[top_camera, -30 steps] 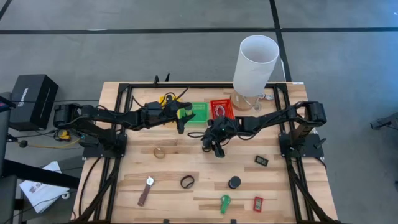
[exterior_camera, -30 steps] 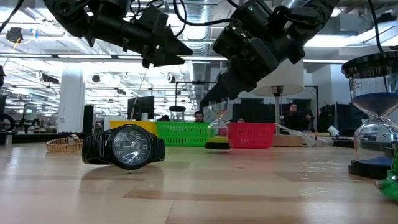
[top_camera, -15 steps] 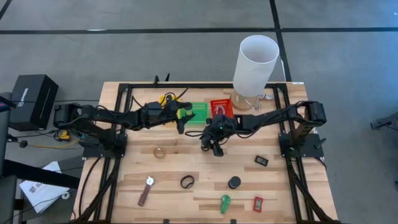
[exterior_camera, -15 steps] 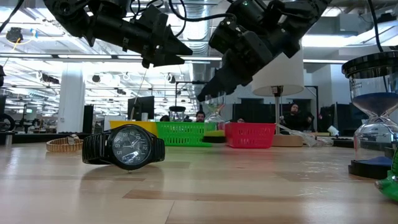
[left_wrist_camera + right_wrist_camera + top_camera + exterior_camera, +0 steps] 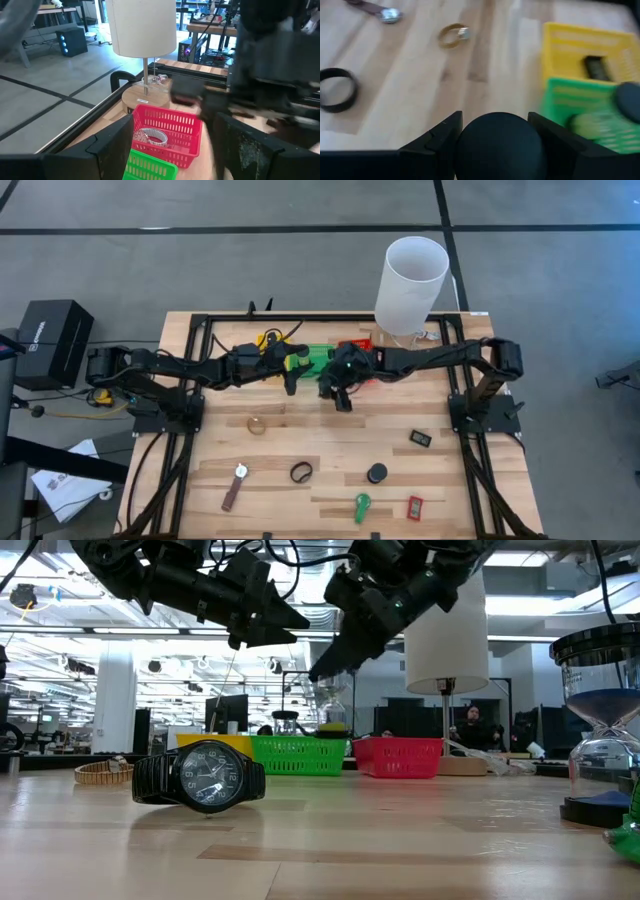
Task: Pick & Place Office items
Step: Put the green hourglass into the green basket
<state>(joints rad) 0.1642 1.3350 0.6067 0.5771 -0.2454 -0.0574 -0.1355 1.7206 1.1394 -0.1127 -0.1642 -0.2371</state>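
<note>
The right end effector is gripping an hourglass between its fingers — the right wrist view shows it wedged there — and carries it in the air near the green tray, over the tray's near edge in the high view. So the step in hand looks like the carry-to-tray part of a pick and place. The next move calls for bringing the hourglass squarely over a tray, lowering, then letting go; which tray is meant I cannot tell.

The left end effector hangs beside the green tray with its fingers spread wide and nothing between them.

Still out on the surface: a gold ring, a black watch, a brown strap, an hourglass with blue sand, a green clip, a red block and a black block — so much of the job is left.
</note>
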